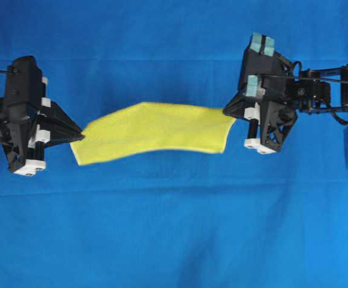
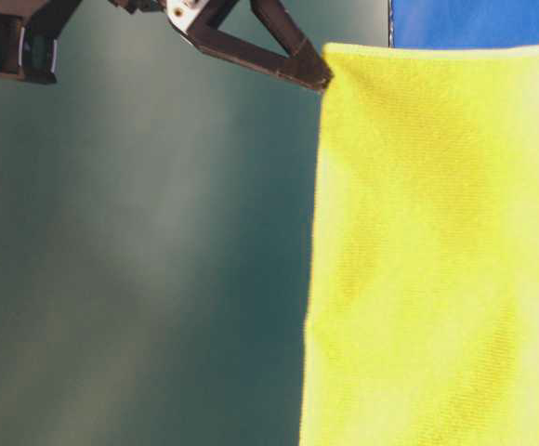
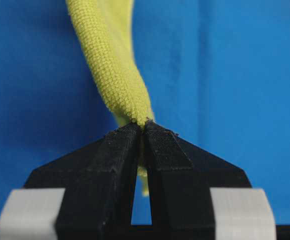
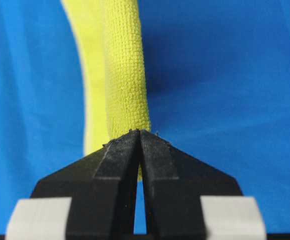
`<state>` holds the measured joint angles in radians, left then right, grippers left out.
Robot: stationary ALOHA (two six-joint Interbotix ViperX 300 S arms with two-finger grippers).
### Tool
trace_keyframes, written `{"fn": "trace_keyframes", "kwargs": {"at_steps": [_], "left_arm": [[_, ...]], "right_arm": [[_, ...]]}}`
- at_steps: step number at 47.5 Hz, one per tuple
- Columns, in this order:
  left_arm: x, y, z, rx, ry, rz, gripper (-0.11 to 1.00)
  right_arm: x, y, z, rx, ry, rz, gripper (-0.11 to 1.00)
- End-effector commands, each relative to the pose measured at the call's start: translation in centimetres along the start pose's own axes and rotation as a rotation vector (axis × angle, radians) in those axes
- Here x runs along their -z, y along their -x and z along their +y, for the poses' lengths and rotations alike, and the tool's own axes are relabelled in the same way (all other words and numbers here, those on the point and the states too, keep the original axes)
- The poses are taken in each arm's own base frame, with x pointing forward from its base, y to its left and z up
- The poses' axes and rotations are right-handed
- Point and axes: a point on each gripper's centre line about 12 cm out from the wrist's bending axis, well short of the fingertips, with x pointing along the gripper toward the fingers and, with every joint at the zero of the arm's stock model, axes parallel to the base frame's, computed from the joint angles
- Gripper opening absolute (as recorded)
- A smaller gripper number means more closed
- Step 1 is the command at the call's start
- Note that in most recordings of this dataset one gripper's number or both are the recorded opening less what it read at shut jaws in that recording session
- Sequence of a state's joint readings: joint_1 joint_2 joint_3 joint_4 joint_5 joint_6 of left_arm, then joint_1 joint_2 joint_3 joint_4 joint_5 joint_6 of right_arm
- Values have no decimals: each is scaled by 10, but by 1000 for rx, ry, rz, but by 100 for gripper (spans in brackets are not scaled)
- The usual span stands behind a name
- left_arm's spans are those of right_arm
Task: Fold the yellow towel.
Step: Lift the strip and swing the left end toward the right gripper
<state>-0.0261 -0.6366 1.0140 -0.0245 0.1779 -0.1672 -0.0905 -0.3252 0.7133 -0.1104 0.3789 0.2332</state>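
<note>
the yellow towel (image 1: pixel 156 133) hangs in the air over the blue desk (image 1: pixel 174 240), stretched between the left gripper (image 1: pixel 80 138) and right gripper (image 1: pixel 227 111), each clamped on a top corner. it seems partly folded already; laying down remains.

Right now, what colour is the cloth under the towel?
Plain blue, below the yellow towel; the overhead view shows it best.
</note>
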Motion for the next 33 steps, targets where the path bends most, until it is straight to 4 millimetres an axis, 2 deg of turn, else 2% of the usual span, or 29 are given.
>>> {"fn": "trace_keyframes", "kwargs": {"at_steps": [1,12,26,33], "left_arm": [[-8,-1,-3,9,-5,-20,3],[-13,-19,-20,63,-29,-45,3],[-38,-71,-55,133,-74,-60,3],[-52,-100,-70,148,-93,-58,3]], "right_arm": [[-11,4,-10,20,-19,-36,0],[-15,2,-52,115,-90,-59,0],[-37,-5,-116,258,-142,-116,0],[-54,-11,-135,297,-133,-138,0]]}}
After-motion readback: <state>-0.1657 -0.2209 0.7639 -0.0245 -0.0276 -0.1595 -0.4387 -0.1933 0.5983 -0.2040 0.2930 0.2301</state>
